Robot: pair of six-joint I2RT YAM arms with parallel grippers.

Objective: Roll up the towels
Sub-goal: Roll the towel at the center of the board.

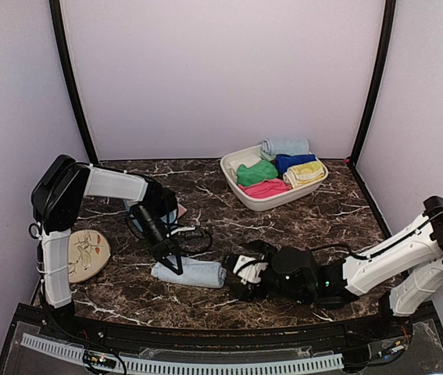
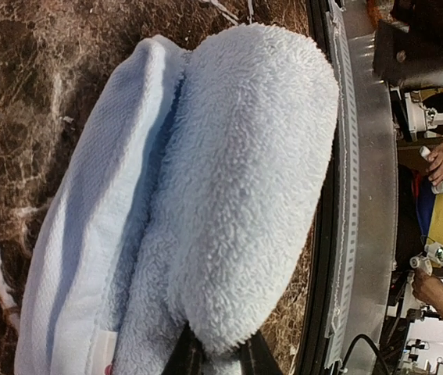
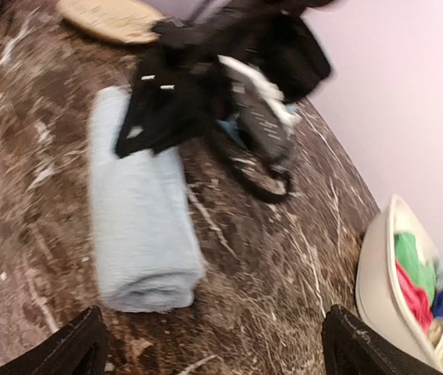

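Pale blue towel [image 1: 188, 273] sits rolled on the marble tabletop [image 1: 205, 195], near-centre and a bit left, close to the near edge. Its long axis runs left-right, parallel to that edge. In the left wrist view the fat terry roll [image 2: 237, 180] is on the near side, with a flatter layer lying against it on the far side.

Left gripper [image 1: 173, 262] is down on the left part of the roll. Its fingers [image 2: 183, 355] converge to a narrow pinch with terry pile caught between them, so it reads as clamped on the towel.

Right gripper [image 1: 238, 273] is low over the tabletop just off the towel's right end, pointing along the roll. Its fingertips [image 3: 80, 344] are spread wide with nothing between them, and I see no contact with the towel [image 3: 139, 211].

White tub [image 1: 241, 191] at far right holds rolled towels in several colours. Beige plate [image 1: 88, 254] is at the left, beside the left arm.
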